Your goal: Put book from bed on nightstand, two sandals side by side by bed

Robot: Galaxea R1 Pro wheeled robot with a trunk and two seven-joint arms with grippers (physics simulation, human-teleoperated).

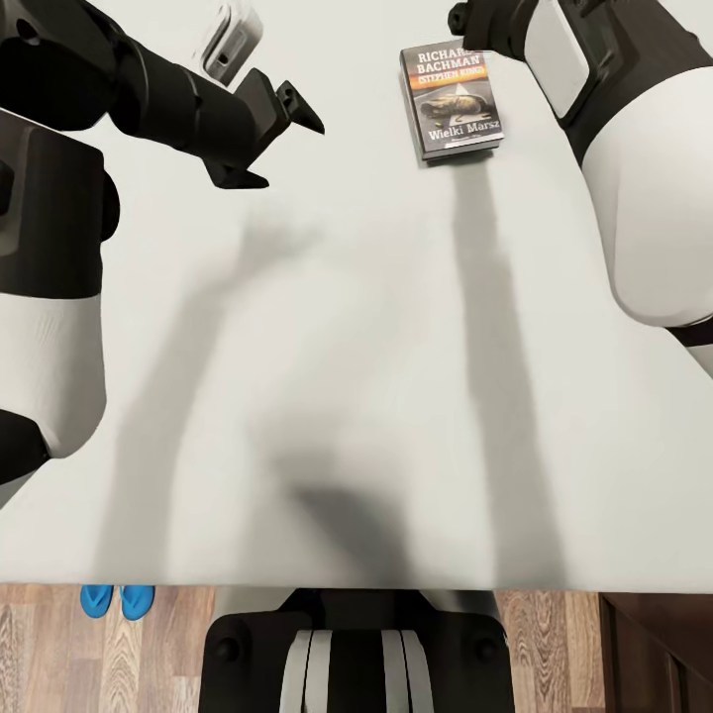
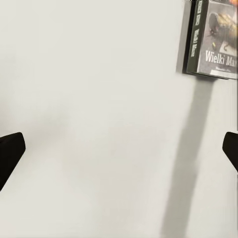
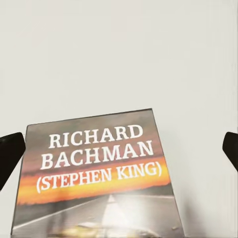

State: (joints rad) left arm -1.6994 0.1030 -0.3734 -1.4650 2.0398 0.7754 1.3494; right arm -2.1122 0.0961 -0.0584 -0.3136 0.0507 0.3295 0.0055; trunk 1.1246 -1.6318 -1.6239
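Note:
The book (image 1: pixel 453 102) lies flat on the bed's pale mattress (image 1: pixel 356 347), far from me, its white "RICHARD BACHMAN" lettering showing. My right gripper (image 3: pixel 119 151) hovers just above the book (image 3: pixel 94 173), open wide, its dark fingertips (image 3: pixel 10 156) at the edges of the right wrist view. My left gripper (image 1: pixel 282 144) is open over bare mattress to the left of the book, empty; the left wrist view catches the book (image 2: pixel 213 39) at a corner. The two blue sandals (image 1: pixel 117 599) lie side by side on the wood floor beside the bed's near edge.
My own base (image 1: pixel 356 654) presses against the near side of the bed. A dark brown wooden piece (image 1: pixel 654 654) stands on the floor at the lower right. Long arm shadows cross the mattress.

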